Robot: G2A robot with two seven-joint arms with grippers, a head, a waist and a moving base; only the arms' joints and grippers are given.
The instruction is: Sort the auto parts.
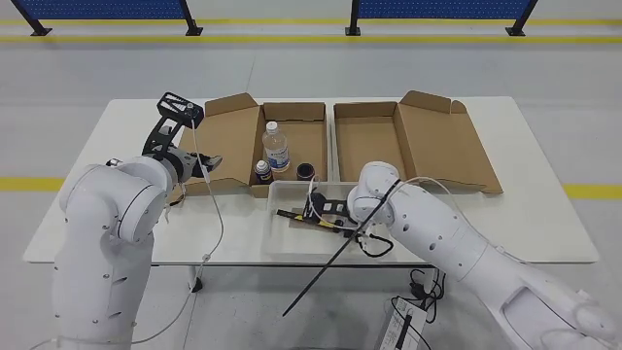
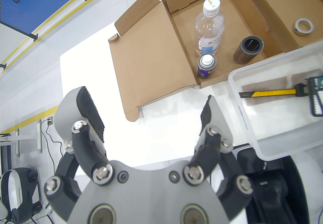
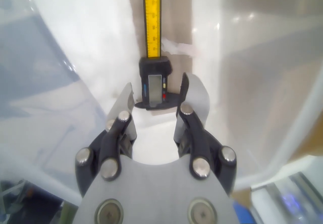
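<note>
Currently, the right tool point(image 3: 157, 83) sits low inside the clear plastic bin point(image 1: 274, 204), directly over the digital caliper point(image 3: 151, 7). Its fingers point(image 3: 186, 88) are parted and flank the caliper's black display head, one on each side. A gap is visible on one side; whether the other finger touches the head cannot be determined. The caliper lies flat on the bin floor; its yellow scale runs straight ahead of the right tool's fingertips, toward the bin's end wall on the left tool's side.

The left tool point(image 2: 145, 98) hangs above bare desk point(image 2: 156, 129); its fingers are spread wide, with nothing between the ribbed pads point(image 2: 90, 108).

- Just ahead of the left tool lies the open flap of the left cardboard box point(image 2: 141, 58).
- Farther ahead, inside that box, stand three items: a water bottle point(image 2: 209, 30); a small spray can point(image 2: 207, 66) on the bottle's tool-facing side, close against it; and a black cylinder point(image 2: 248, 49) beside the can, upright with its open end up.
- Beyond the left box, farther from the left tool, the right cardboard box point(image 2: 272, 2) holds a metal ring point(image 2: 304, 26).
- The bin stands off to one side of the left tool, close to the left box's near wall.
</note>
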